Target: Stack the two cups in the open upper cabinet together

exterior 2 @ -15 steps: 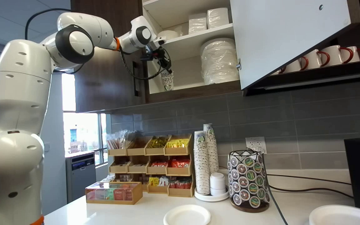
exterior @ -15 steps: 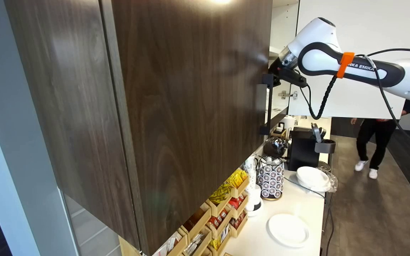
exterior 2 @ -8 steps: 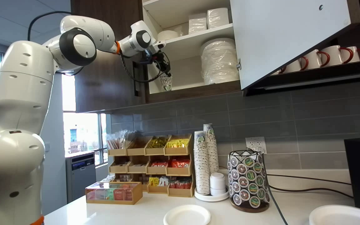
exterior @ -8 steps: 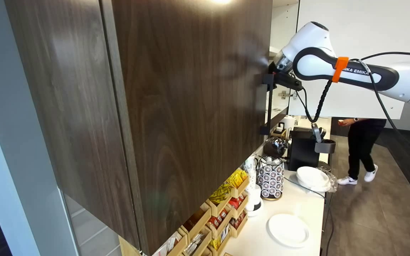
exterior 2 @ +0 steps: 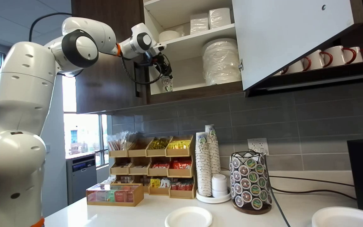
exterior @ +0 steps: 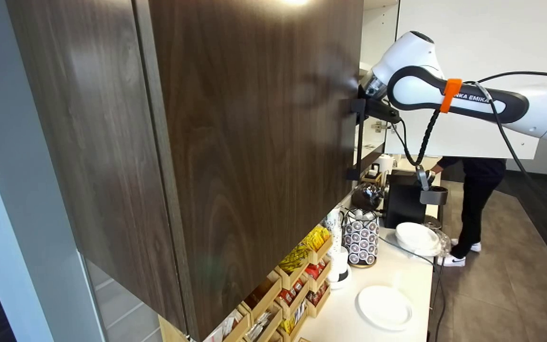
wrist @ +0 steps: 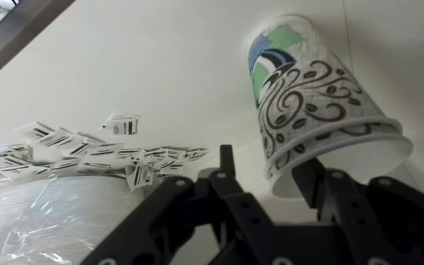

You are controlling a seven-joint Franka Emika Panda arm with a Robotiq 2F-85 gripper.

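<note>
In the wrist view two patterned paper cups (wrist: 304, 92) stand nested on the white cabinet floor. Two rims show close together; the inner cup (wrist: 363, 160) sticks out slightly. They also show in an exterior view (exterior 2: 167, 85), partly hidden by the gripper. My gripper (wrist: 268, 160) is open at the cups' mouth. Its right finger overlaps the mouth and seems inside it; its left finger is outside, apart from the wall. The gripper also shows inside the upper cabinet (exterior 2: 197, 93) in an exterior view (exterior 2: 169, 75). The cabinet's dark brown panel (exterior: 264, 142) hides the cups in an exterior view.
Wrapped plates (exterior 2: 221, 63) stand on the same shelf, right of the cups. Loose packets (wrist: 98, 154) lie beside them. A middle shelf (exterior 2: 200, 35) is above. The open white door (exterior 2: 288, 37) is at right. A black bar handle (exterior: 360, 137) is close to the gripper.
The arm has moved down and slightly deeper into the cabinet. The gripper is lower over the cups, and less of them shows above the cabinet floor. A person has walked toward the counter.
</note>
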